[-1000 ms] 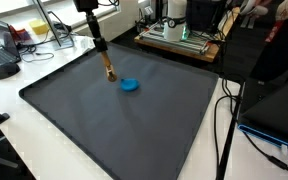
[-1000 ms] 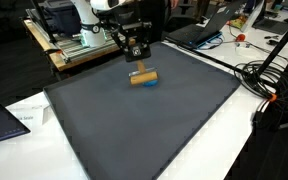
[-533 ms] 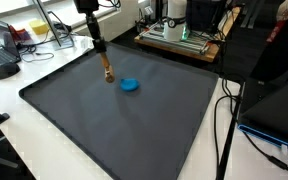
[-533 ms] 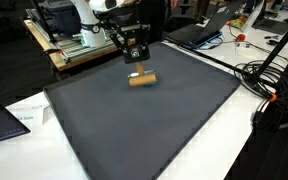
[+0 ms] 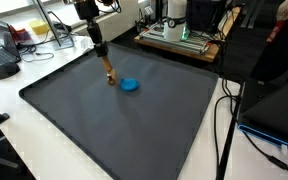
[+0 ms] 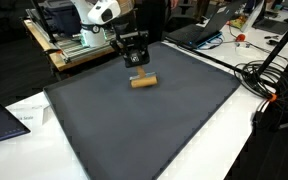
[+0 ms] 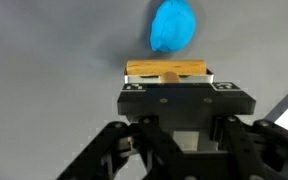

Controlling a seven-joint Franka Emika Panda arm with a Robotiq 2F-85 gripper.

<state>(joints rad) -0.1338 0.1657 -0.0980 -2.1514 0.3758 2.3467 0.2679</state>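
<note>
The gripper [image 7: 167,80] is clamped on a wooden roller [image 7: 167,69], holding it well above the dark mat [image 5: 134,130]. In the wrist view a blue object [image 7: 172,26] lies on the mat at the roller's 12 o'clock, just beside it.

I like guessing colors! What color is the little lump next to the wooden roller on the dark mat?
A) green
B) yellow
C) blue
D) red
C: the little lump lying on the dark mat right by the wooden roller is bright blue, and the wrist view shows that too.
</note>
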